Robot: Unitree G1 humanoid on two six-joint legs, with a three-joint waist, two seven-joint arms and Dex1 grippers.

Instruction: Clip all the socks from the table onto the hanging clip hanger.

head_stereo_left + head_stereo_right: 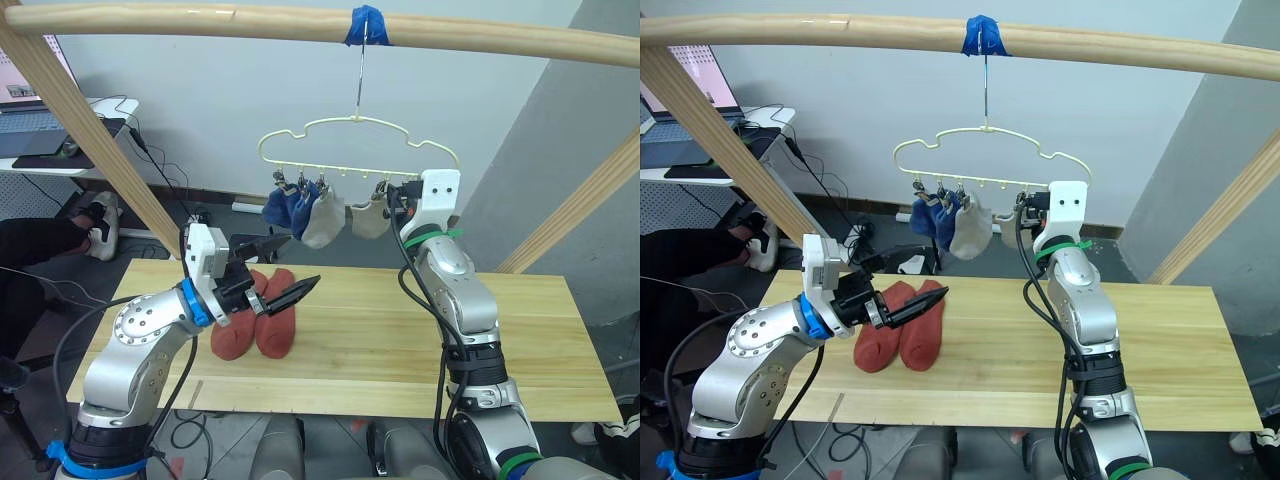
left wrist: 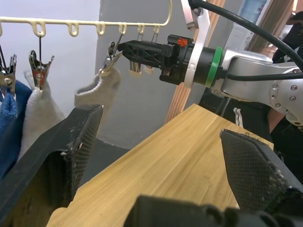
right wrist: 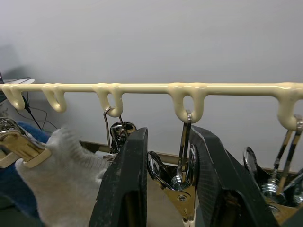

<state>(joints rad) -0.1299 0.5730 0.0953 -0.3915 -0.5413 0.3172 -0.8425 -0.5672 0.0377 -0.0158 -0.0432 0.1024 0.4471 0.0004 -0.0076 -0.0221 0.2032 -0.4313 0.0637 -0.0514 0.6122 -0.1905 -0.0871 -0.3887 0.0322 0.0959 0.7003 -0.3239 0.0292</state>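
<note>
Two rust-red socks (image 1: 257,324) lie side by side near the table's (image 1: 520,340) left end, long axes toward the far edge, directly under the wide-open, empty left gripper (image 1: 268,277); the right gripper (image 3: 169,189) pinches a clip (image 3: 182,187) on the clip hanger (image 1: 340,135)

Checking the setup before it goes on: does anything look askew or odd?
Nothing looks damaged. The clip hanger hangs level with two blue and two grey socks clipped on; the two rust-red socks lie side by side on the table, not yet hung.

A thick wooden pole (image 1: 200,22) runs across the top, with blue tape (image 1: 367,25) wrapped on it. A laptop (image 1: 28,115) sits on a desk (image 1: 110,108) far back.
</note>
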